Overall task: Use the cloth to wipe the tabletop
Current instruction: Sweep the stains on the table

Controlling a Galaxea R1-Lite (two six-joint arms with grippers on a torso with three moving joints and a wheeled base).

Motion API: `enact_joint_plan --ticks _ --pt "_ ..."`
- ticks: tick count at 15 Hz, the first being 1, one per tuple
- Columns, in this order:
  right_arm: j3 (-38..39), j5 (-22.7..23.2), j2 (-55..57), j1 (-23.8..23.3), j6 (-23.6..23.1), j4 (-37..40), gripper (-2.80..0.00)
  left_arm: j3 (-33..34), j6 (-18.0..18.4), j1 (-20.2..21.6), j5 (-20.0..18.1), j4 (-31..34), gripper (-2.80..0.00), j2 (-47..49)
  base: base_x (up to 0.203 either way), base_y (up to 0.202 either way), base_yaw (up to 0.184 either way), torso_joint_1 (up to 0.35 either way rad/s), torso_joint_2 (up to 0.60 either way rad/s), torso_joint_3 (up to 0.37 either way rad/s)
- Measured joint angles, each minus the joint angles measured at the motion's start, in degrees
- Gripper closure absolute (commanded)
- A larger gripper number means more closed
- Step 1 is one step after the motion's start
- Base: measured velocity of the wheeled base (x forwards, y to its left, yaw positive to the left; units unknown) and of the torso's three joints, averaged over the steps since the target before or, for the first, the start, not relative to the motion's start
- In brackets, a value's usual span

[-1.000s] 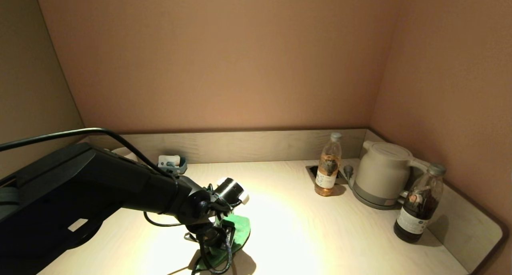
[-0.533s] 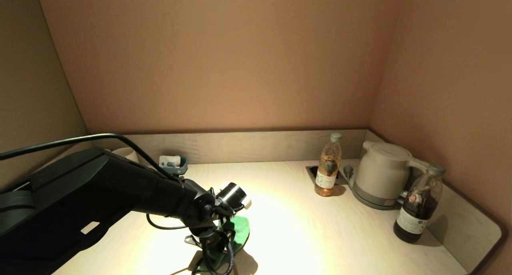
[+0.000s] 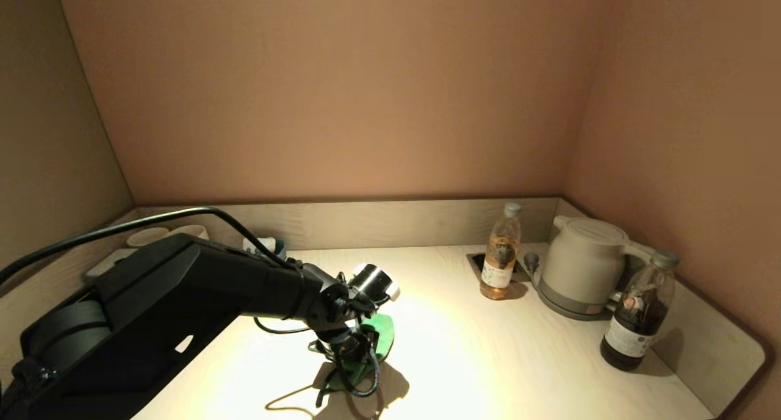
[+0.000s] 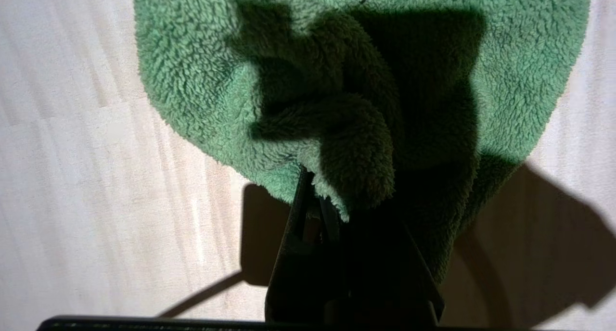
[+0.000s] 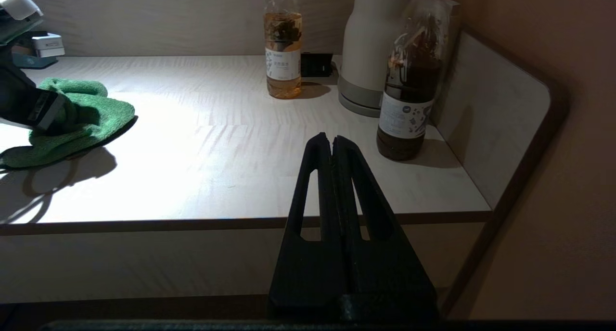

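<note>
The green cloth (image 3: pixel 379 339) lies bunched on the pale wood-grain tabletop (image 3: pixel 464 359), left of centre. My left gripper (image 3: pixel 351 362) points down onto it and is shut on a fold of the cloth (image 4: pixel 337 143), pressing it to the surface. The cloth also shows in the right wrist view (image 5: pixel 86 119). My right gripper (image 5: pixel 333 141) is shut and empty, parked in front of the table's front edge; it does not show in the head view.
A bottle of amber drink (image 3: pixel 500 260) stands by the socket cutout (image 3: pixel 479 262). A white kettle (image 3: pixel 583 266) and a dark bottle (image 3: pixel 640 313) stand at the right. A grey-blue tissue box (image 3: pixel 268 246) and cups (image 3: pixel 149 237) sit at the back left. A raised rim (image 3: pixel 726 347) bounds the right side.
My left gripper has slid the cloth to the right and a little farther back across the tabletop.
</note>
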Motion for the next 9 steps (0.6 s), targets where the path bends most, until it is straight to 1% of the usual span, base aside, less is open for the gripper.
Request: enact_joint_plan --ticks 1,2,4,6,7,9 --pt "0.0 0.0 0.0 0.02 0.0 0.0 0.0 -2.25 -0.06 0.0 -0.06 1.13 0.0 0.75 0.0 0.0 0.0 0.0 0.0 0.0" --pt "0.0 -0.02 0.0 0.0 0.0 0.0 0.0 -5.87 -0.16 -0.1 -0.21 2.49 0.0 1.59 0.0 0.0 0.0 0.0 0.0 0.0" --pt "0.0 0.0 0.0 0.0 -0.04 0.0 0.0 -11.13 -0.64 -1.28 -0.51 6.55 0.0 2.89 0.0 0.0 0.0 0.0 0.0 0.0" --pt "0.0 0.0 0.0 -0.02 -0.02 0.0 0.0 -13.04 -2.85 -3.34 -1.15 11.08 0.0 3.34 0.0 0.0 0.0 0.0 0.0 0.0" --pt "0.0 0.0 0.0 0.0 -0.01 0.0 0.0 -13.32 -3.47 -3.76 -1.44 11.87 0.0 3.39 0.0 0.0 0.0 0.0 0.0 0.0" --pt "0.0 0.0 0.0 0.0 -0.01 -0.02 0.0 -13.65 -5.49 -4.39 -3.04 15.84 0.0 3.14 0.0 0.0 0.0 0.0 0.0 0.0"
